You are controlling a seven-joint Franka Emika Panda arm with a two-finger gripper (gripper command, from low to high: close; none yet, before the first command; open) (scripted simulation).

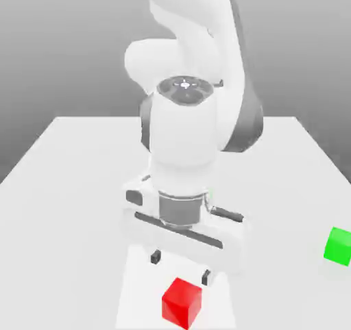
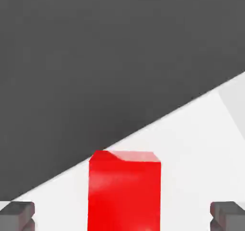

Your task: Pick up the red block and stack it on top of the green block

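Note:
The red block sits on the white table near its front edge, just below my gripper. Both dark fingertips hang slightly above and behind the cube, spread wider than it. In the hand view the red block lies between the two grey fingertips, which stand well apart on either side without touching it. The gripper is open and holds nothing. The green block rests on the table at the exterior view's right edge, far from the gripper.
The white table spreads out on both sides of the arm. My arm's white body rises over the middle of the table. In the hand view the table edge runs diagonally against a dark background.

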